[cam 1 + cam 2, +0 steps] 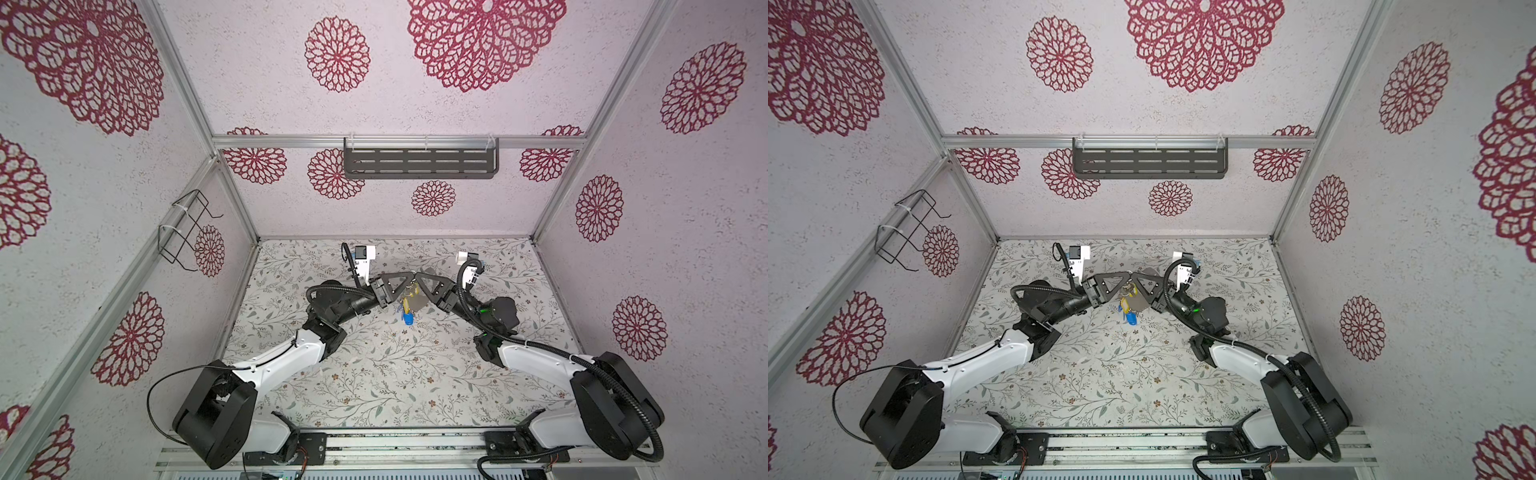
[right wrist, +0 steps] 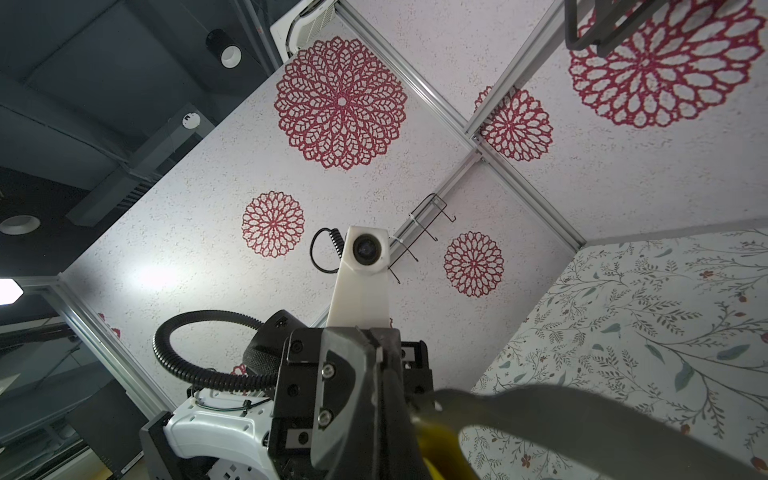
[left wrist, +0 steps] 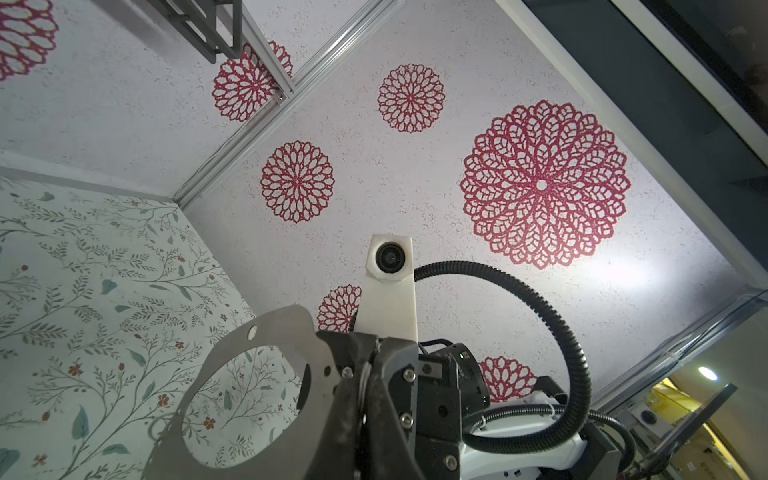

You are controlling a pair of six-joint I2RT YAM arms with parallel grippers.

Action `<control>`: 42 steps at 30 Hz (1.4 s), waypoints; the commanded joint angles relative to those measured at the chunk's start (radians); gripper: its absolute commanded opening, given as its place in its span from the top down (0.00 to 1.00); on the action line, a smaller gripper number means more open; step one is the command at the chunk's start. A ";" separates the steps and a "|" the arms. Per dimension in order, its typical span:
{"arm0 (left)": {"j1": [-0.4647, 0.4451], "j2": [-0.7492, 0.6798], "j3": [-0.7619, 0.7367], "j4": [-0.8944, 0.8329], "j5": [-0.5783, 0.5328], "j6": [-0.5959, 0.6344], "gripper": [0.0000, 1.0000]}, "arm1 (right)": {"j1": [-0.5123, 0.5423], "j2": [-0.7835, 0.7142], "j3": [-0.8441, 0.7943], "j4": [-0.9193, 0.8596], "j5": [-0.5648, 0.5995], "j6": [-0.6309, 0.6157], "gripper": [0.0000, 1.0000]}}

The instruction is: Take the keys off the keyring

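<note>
In both top views my two grippers meet tip to tip above the middle of the table. The left gripper [image 1: 411, 276] [image 3: 368, 376] is shut, with a thin silver ring pinched between its fingers. The right gripper [image 1: 419, 276] [image 2: 380, 368] is shut on the keyring [image 1: 1140, 306] [image 3: 232, 353] [image 2: 582, 409], and a flat grey metal plate hangs with the keys. The keys hang under the two grippers: a yellow key [image 1: 409, 300] [image 2: 440, 451] and a blue key [image 1: 408, 319] below it. The grippers hide the upper part of the bunch.
The floral table [image 1: 374, 374] lies beneath the hanging keys. A black slotted shelf [image 1: 420, 163] is fixed to the back wall. A black wire rack [image 1: 189, 230] hangs on the left wall. Both arms reach in from the near rail.
</note>
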 commanded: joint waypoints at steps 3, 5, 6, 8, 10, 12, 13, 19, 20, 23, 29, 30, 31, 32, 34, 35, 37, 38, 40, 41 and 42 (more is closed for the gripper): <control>-0.011 -0.034 0.018 -0.024 0.013 0.034 1.00 | 0.009 -0.079 -0.001 -0.045 -0.044 -0.064 1.00; -0.012 -0.044 0.017 -0.045 0.012 0.045 1.00 | 0.009 -0.117 -0.009 -0.136 -0.047 -0.111 1.00; -0.011 -0.047 0.016 -0.055 0.010 0.051 1.00 | 0.009 -0.141 -0.009 -0.192 -0.046 -0.139 1.00; -0.011 -0.051 0.019 -0.074 0.013 0.061 1.00 | 0.009 -0.179 -0.008 -0.303 -0.040 -0.189 1.00; -0.011 -0.057 0.026 -0.107 0.018 0.080 1.00 | 0.009 -0.222 0.005 -0.446 -0.032 -0.249 1.00; -0.011 -0.065 0.039 -0.152 0.026 0.102 1.00 | 0.009 -0.268 0.038 -0.622 -0.019 -0.332 0.83; -0.012 -0.070 0.048 -0.183 0.030 0.119 1.00 | 0.009 -0.296 0.062 -0.745 -0.003 -0.379 0.78; -0.011 -0.088 0.108 -0.364 0.081 0.220 1.00 | -0.016 -0.364 0.220 -1.199 0.030 -0.552 0.73; -0.011 -0.087 0.114 -0.379 0.091 0.228 1.00 | -0.022 -0.355 0.244 -1.240 0.008 -0.558 0.73; -0.011 -0.083 0.133 -0.411 0.117 0.242 1.00 | -0.037 -0.320 0.296 -1.305 -0.072 -0.553 0.76; -0.013 -0.080 0.166 -0.463 0.140 0.265 1.00 | -0.046 -0.267 0.315 -1.264 -0.198 -0.495 0.80; -0.011 -0.078 0.169 -0.462 0.144 0.265 1.00 | -0.045 -0.264 0.309 -1.235 -0.214 -0.481 0.80; -0.012 -0.076 0.172 -0.462 0.147 0.264 1.00 | -0.047 -0.262 0.304 -1.214 -0.222 -0.468 0.80; -0.011 -0.072 0.175 -0.461 0.152 0.260 1.00 | -0.047 -0.260 0.304 -1.200 -0.226 -0.461 0.80; -0.012 -0.065 0.177 -0.448 0.159 0.251 1.00 | -0.048 -0.256 0.301 -1.177 -0.228 -0.449 0.80; -0.011 -0.060 0.177 -0.438 0.162 0.244 1.00 | -0.048 -0.254 0.298 -1.159 -0.227 -0.441 0.80; -0.012 -0.053 0.176 -0.422 0.165 0.233 1.00 | -0.051 -0.247 0.295 -1.130 -0.228 -0.427 0.82; -0.012 -0.050 0.176 -0.415 0.167 0.229 1.00 | -0.051 -0.243 0.293 -1.115 -0.227 -0.417 0.83; -0.013 -0.045 0.177 -0.403 0.168 0.222 1.00 | -0.051 -0.233 0.287 -1.076 -0.229 -0.397 0.87; -0.013 -0.044 0.177 -0.397 0.169 0.217 1.00 | -0.051 -0.227 0.282 -1.051 -0.230 -0.383 0.89; -0.013 -0.042 0.176 -0.392 0.171 0.214 1.00 | -0.052 -0.220 0.278 -1.030 -0.232 -0.370 0.91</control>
